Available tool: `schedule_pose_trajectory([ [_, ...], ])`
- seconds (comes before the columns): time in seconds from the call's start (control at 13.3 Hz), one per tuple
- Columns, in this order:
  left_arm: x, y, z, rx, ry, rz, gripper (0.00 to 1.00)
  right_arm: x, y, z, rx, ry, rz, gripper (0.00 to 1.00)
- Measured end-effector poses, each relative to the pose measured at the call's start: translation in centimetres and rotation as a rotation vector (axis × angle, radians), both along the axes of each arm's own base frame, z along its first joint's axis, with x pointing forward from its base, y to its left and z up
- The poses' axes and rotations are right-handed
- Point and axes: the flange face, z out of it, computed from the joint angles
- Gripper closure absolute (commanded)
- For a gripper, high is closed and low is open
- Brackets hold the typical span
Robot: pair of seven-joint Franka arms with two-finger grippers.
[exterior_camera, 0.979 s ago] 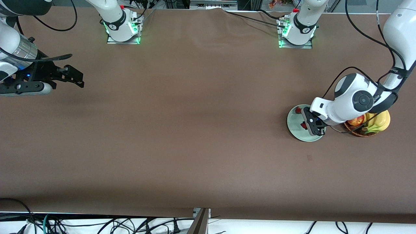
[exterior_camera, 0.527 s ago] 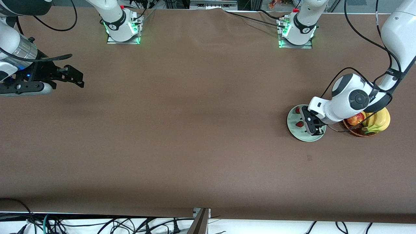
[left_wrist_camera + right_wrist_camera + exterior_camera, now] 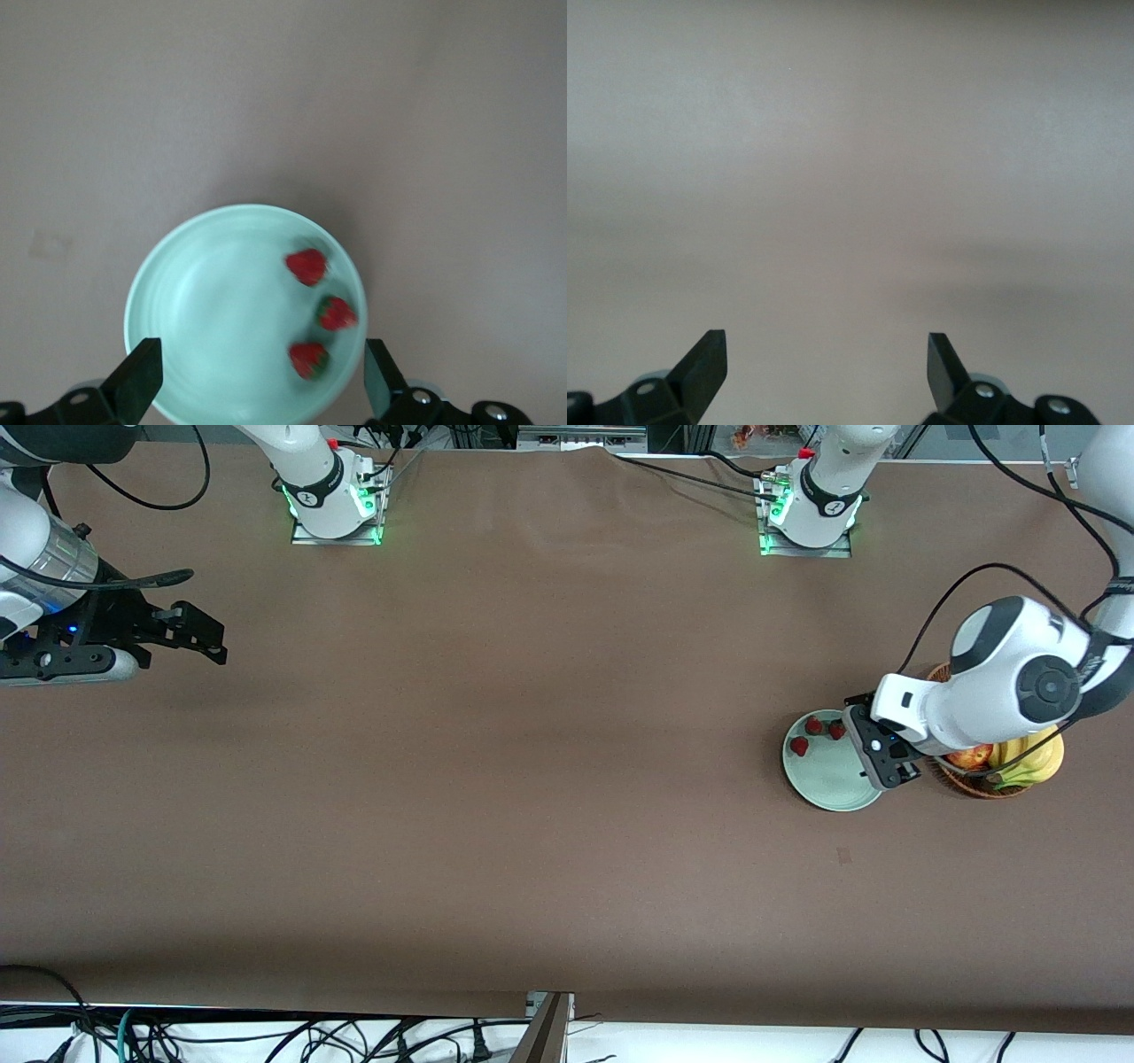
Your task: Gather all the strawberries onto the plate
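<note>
Fingers on your right gripper (image 3: 208,638) stand spread and empty above bare surface (image 3: 532,779) at the right arm's end, well apart from everything else; that arm waits, and its wrist view shows nothing but brown cloth between the tips. Moving along, the plate (image 3: 828,788) sits near the left arm's end with all three strawberries (image 3: 813,726) resting inside it, clustered toward the rim that lies farther from the front camera. Your left gripper (image 3: 886,766) hangs over the plate's edge nearest the wicker basket (image 3: 966,786), its fingers (image 3: 137,381) parted wide with nothing between them, which fits a berry let go rather than one being fetched. Just beside the plate, the basket holds an apple (image 3: 970,757) and bananas (image 3: 1032,762), rightly left alone. Judging by this, your collecting looks finished.
</note>
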Motion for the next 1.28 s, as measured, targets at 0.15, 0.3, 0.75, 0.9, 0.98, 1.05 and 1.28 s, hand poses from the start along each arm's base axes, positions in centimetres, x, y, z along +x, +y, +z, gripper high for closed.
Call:
schedule_pose_trajectory([
  [0.15,0.9,0.9,4.9,0.054,0.075,0.133,0.0,0.0,0.0,0.1,0.0,-0.001,0.0,0.0],
  [0.3,1.3,1.8,9.6,0.095,0.114,0.295,0.0,0.0,0.0,0.1,0.0,-0.002,0.0,0.0],
  [0.75,1.0,1.6,18.3,0.194,0.113,0.588,0.0,0.0,0.1,0.2,0.001,-0.003,0.001,0.0],
  [0.9,0.7,-0.4,20.8,0.224,0.078,0.614,0.0,0.0,0.1,0.2,0.001,-0.003,0.001,0.0],
  [0.98,0.6,-1.8,21.5,0.257,0.058,0.619,0.0,0.0,0.1,0.2,0.001,-0.003,0.002,0.0],
  [1.05,0.6,-3.3,21.7,0.29,0.05,0.631,0.0,0.0,0.1,0.2,0.001,-0.003,0.002,0.0],
  [1.28,0.7,-5.0,21.7,0.299,0.079,0.731,0.0,0.0,0.2,0.1,0.001,-0.003,0.003,0.0],
])
